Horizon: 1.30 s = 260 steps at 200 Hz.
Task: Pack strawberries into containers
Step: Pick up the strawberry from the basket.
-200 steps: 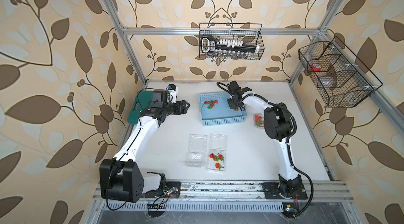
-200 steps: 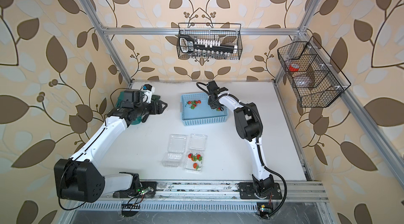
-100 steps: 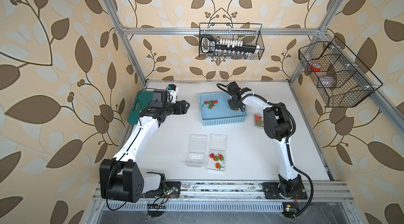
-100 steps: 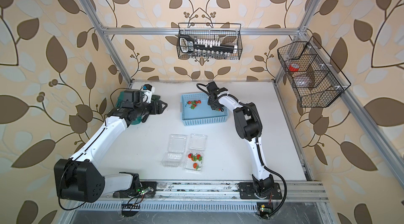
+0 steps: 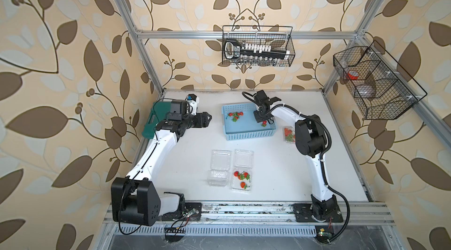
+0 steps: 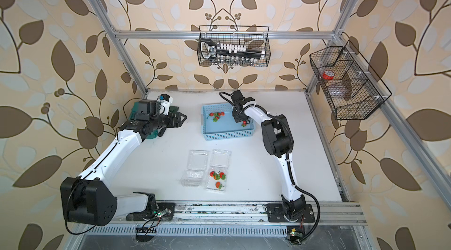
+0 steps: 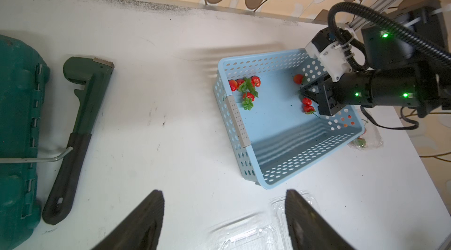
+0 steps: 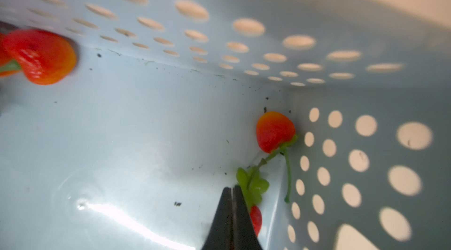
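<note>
Layout on the table (image 5: pixel 280 175), rear to front.
A basket (image 5: pixel 251 135) was set at the rear middle, strawberries (image 5: pixel 234 116) lying in it. Before it, a left container (image 5: pixel 220 161) and a right container (image 5: pixel 244 159) were placed side by side. A third container (image 5: pixel 288 134) was set just right of the basket, a tool case (image 5: pixel 151 124) far left, a wrench (image 7: pixel 80 124) beside it.

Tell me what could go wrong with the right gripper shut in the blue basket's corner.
The right gripper looks shut beside the green leafy cap, not around it; a lift may come up empty.
The strawberry sits in a corner of the blue basket; another try could snag the wall.
The right elbow is close to a clamshell container holding strawberries; a swing could knock it.
</note>
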Motion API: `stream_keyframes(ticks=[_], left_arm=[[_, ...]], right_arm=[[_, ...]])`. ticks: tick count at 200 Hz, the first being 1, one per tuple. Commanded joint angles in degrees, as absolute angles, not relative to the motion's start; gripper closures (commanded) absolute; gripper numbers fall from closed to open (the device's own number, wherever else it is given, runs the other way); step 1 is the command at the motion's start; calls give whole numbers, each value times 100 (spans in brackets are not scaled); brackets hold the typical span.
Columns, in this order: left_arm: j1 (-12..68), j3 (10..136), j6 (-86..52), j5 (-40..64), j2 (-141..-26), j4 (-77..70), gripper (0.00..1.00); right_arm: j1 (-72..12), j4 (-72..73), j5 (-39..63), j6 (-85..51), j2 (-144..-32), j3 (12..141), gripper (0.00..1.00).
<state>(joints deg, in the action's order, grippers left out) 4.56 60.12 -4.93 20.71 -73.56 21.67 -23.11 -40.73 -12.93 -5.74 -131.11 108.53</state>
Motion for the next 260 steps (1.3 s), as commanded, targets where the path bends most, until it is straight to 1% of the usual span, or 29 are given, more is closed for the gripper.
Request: stream_keyframes(ticks=[1, 63, 78, 87, 113, 126, 151, 174, 236, 260], left_arm=[[497, 6014, -427, 2083, -7260, 2124, 21], [494, 6016, -427, 2083, -7277, 2119, 21], [493, 6017, -423, 2076, -7277, 2125, 21], [493, 6012, -427, 2074, -7277, 2135, 21], [497, 6029, -423, 2110, -7312, 2118, 21], [496, 6030, -435, 2126, -7305, 2118, 20], [493, 6020, -435, 2119, -7273, 2120, 20], [492, 6001, -428, 2085, -7234, 2119, 20], [493, 6003, -430, 2081, -7232, 2120, 21], [492, 6004, -437, 2083, -7240, 2119, 21]], right_arm=[[-2285, -4061, -1095, -615, -12631, 10799, 100], [-2273, -4069, -951, -473, -12445, 10450, 100], [-2268, -4511, -987, -426, -12542, 10554, 76], [-2277, -4539, -1072, -445, -12460, 10378, 66], [-2284, -4390, -1037, -765, -12156, 9816, 50], [-2277, -4280, -975, -1007, -12114, 9619, 46], [-2270, -4175, -1047, -1340, -12294, 9572, 45], [-2273, -4220, -1129, -1464, -12544, 9698, 48], [-2200, -4211, -1107, -1474, -12996, 9987, 62], [-2190, -4128, -1091, -1416, -13052, 10071, 70]])
